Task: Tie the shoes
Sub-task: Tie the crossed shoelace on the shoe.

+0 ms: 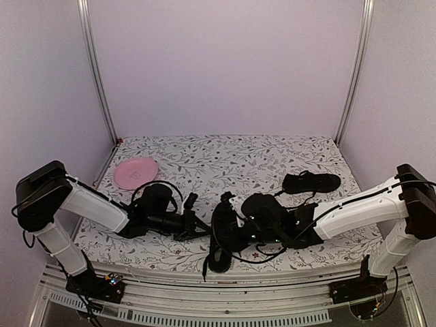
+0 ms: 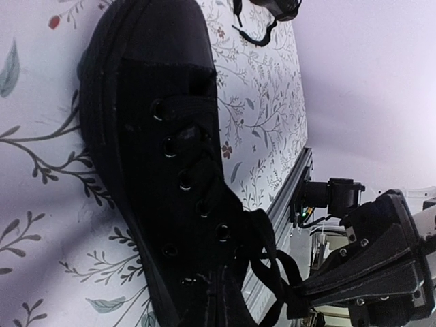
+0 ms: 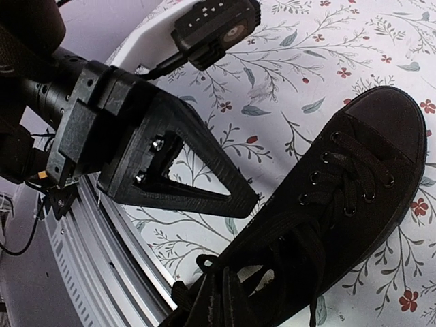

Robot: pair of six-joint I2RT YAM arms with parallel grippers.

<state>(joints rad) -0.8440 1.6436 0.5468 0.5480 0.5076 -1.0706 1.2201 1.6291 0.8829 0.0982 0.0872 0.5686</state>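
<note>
One black shoe (image 1: 218, 259) lies at the table's front edge between my two grippers, and it fills the left wrist view (image 2: 150, 122) and the right wrist view (image 3: 354, 177). Its laces (image 2: 272, 266) are loose and run to my right gripper (image 2: 300, 300), which is shut on a lace by the shoe's opening (image 1: 236, 228). My left gripper (image 3: 253, 199) is shut, its tip against the shoe's side (image 1: 204, 225). No lace shows between its fingers. The second shoe (image 1: 311, 182) lies apart at the back right.
A pink plate (image 1: 135, 172) sits at the back left on the flowered cloth (image 1: 225, 157). One lace end (image 1: 204, 272) hangs over the metal front rail (image 1: 225, 289). Frame posts stand at both back corners.
</note>
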